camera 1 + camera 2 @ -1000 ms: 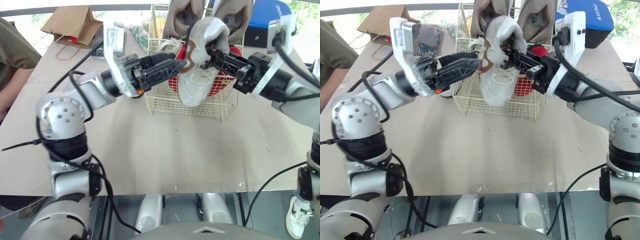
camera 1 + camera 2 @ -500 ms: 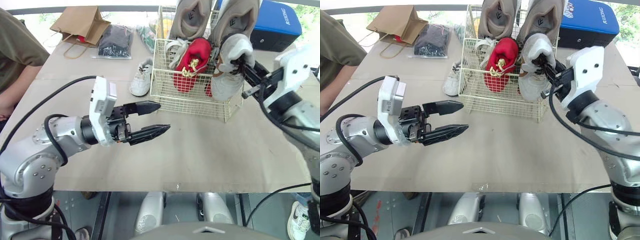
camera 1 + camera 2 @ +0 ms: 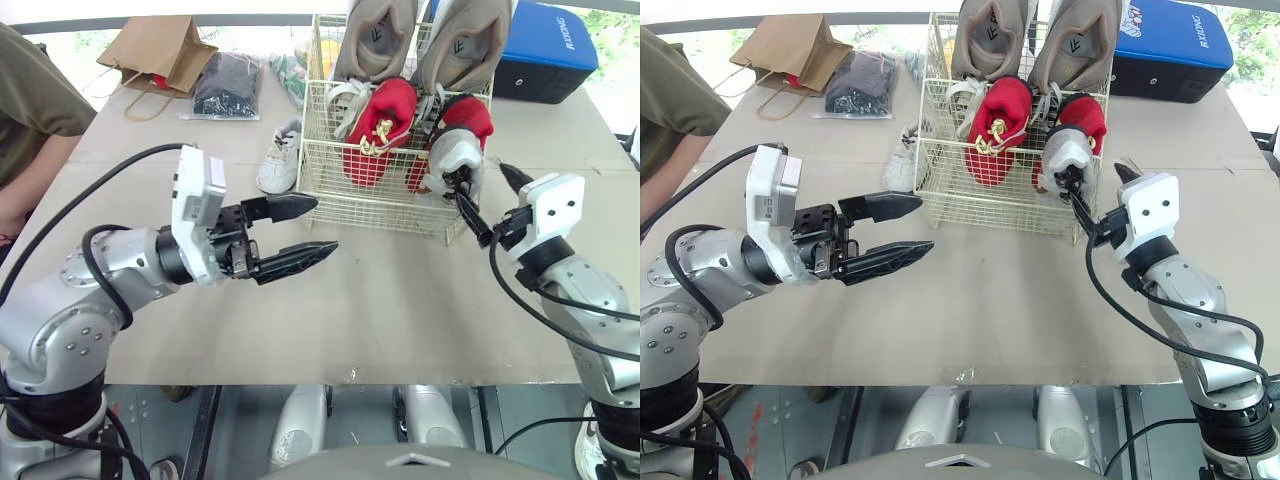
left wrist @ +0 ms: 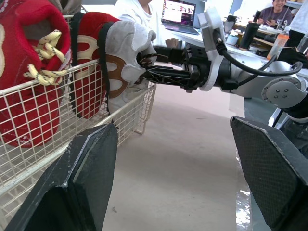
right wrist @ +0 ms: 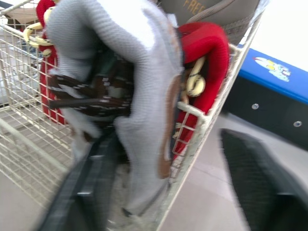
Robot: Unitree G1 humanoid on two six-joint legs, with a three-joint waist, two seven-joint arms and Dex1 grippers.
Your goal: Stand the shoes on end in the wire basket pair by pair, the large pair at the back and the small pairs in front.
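At the front right corner of the cream wire basket [image 3: 400, 205], the small grey-and-white shoe [image 3: 452, 165] stands on end, my right tool [image 3: 482, 180] spread about it: placing looks done. Next, my spread, empty left tool [image 3: 325, 225] should fetch the white shoe [image 3: 279, 160] lying beside the basket.

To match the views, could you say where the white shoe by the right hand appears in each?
Left eye view: white shoe in wire basket's front right corner.
Right eye view: shoe, same corner.
Left wrist view: shoe at the right hand's tips.
Right wrist view: shoe close ahead.
Shared landmark: red shoe behind it.
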